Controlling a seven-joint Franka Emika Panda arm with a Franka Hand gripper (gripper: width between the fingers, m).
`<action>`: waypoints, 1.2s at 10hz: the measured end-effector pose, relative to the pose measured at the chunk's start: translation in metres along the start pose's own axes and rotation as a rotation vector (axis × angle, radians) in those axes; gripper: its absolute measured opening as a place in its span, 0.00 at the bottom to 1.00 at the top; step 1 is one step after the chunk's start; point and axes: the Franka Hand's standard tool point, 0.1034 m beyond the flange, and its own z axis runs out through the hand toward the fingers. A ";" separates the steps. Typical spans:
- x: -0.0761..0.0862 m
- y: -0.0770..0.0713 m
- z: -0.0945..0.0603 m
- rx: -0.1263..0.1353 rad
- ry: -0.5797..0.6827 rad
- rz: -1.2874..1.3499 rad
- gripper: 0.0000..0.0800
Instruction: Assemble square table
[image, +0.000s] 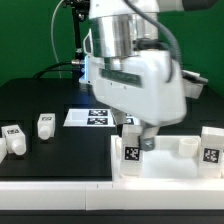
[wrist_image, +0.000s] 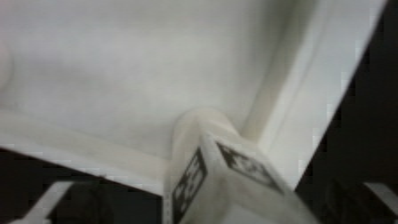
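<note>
A black table (image: 60, 165) is carrying the parts. In the exterior view the gripper (image: 135, 134) is hanging over an upright leg (image: 131, 153) standing at the square top's (image: 168, 166) corner on that view's left. The wrist view is showing what the arm is hiding: jaws standing apart, the leg (wrist_image: 219, 168) sitting between them, long axis running toward the camera.

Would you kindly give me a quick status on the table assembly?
Gripper open, straddling leg. Leg upright on tabletop, near a corner. Nothing blocking it.
</note>
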 end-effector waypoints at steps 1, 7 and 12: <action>0.001 0.002 0.000 -0.007 -0.008 -0.086 0.79; 0.000 -0.005 -0.002 -0.041 0.035 -0.682 0.81; 0.002 -0.003 -0.002 -0.038 0.043 -0.354 0.36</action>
